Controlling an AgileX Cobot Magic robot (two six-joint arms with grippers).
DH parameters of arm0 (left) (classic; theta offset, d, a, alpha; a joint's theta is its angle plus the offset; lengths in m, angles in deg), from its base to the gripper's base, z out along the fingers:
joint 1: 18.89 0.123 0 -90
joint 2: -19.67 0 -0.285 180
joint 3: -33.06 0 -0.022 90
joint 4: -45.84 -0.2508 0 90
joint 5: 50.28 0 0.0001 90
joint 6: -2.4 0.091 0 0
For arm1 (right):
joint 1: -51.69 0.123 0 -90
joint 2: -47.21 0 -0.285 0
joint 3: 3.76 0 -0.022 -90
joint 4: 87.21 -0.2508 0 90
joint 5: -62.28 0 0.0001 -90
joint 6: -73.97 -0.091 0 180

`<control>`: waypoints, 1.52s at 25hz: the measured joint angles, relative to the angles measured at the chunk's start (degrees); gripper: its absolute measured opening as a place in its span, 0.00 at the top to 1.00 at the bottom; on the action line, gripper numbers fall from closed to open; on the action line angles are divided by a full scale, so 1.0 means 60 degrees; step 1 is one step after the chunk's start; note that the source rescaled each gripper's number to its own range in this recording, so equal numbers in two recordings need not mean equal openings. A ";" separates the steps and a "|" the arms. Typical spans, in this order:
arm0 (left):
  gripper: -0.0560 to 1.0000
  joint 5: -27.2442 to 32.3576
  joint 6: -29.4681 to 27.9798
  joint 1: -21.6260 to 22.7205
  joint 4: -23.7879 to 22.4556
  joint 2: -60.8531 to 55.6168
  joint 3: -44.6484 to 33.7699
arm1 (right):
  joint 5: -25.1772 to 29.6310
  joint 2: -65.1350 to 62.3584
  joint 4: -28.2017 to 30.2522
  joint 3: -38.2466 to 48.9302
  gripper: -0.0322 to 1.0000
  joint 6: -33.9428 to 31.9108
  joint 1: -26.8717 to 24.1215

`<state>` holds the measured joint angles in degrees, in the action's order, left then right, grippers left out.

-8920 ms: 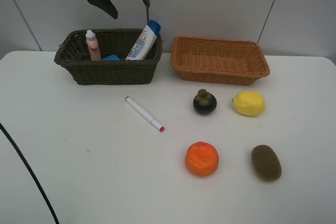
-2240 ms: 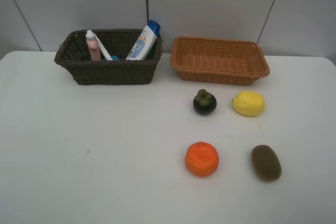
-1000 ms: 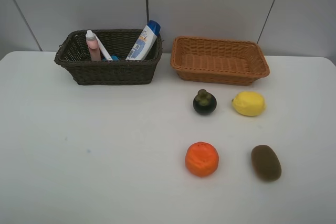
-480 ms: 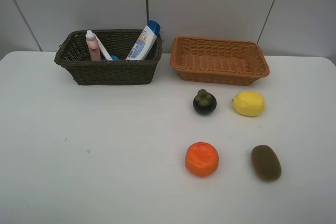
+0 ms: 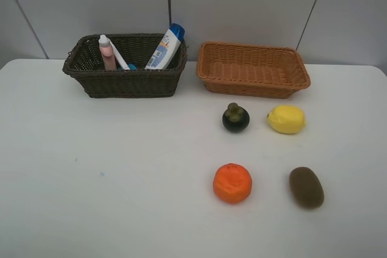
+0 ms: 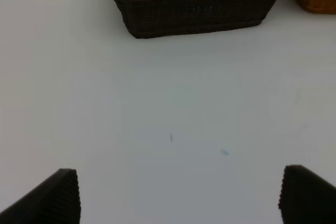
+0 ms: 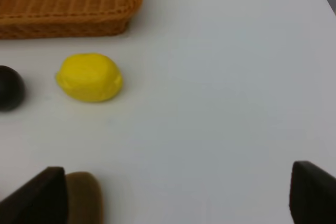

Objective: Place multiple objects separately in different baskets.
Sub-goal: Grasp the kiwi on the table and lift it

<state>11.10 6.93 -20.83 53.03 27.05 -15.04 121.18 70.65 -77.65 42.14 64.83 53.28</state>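
Both hands are spread wide and hold nothing. The left hand (image 6: pixel 184 195) hangs over bare tabletop (image 5: pixel 109 167) in front of the dark brown basket (image 5: pixel 130 83). The right hand (image 7: pixel 176 195) hangs over the fruit side, one of its fingers just beside the brown kiwi (image 5: pixel 306 187). Neither arm shows in the high view. Beyond the right hand lie the yellow lemon (image 5: pixel 286 119) and the dark mangosteen (image 5: pixel 235 118), both near the front wall of the light tan basket (image 5: pixel 254 87), which looks empty. The orange (image 5: pixel 232 182) sits alone, nearer the middle. The dark basket already holds the pink bottle (image 5: pixel 107 52), the white pen (image 5: pixel 119 57) leaning beside it, and the blue-capped white bottle (image 5: pixel 164 48) propped against the far corner. The blue pad is in there too, only partly in sight. By this layout the bottles and pen look sorted and the four fruits are left to go. The main hazard is that all four are rounded and loose: a finger coming down off-centre could nudge one rolling across the tabletop or squeeze it out of the grip. The kiwi, so close to a finger, is the likeliest to be knocked. A fruit let go too high could bounce out of the shallow tan basket.
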 joint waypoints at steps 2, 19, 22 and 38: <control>0.01 0.0000 0.0000 0.0000 0.0000 0.0000 0.0000 | -0.0456 0.1228 0.0350 -0.0249 0.00 -0.0489 0.0000; 0.01 -0.0009 0.0000 0.0000 0.0000 0.0000 0.0000 | 0.0235 1.0928 -0.1278 -0.2818 0.00 -0.0174 0.0000; 0.01 -0.0009 0.0000 0.0000 0.0000 0.0000 0.0000 | 0.0271 1.1170 -0.2395 -0.2841 0.00 0.0674 0.0065; 0.01 -0.0009 0.0000 0.0000 0.0000 0.0000 0.0000 | -0.1102 1.2268 -0.2673 -0.1596 0.00 -0.0811 0.3711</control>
<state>11.05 6.93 -20.83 53.03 27.05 -15.04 114.57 144.26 -93.69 32.57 59.97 75.55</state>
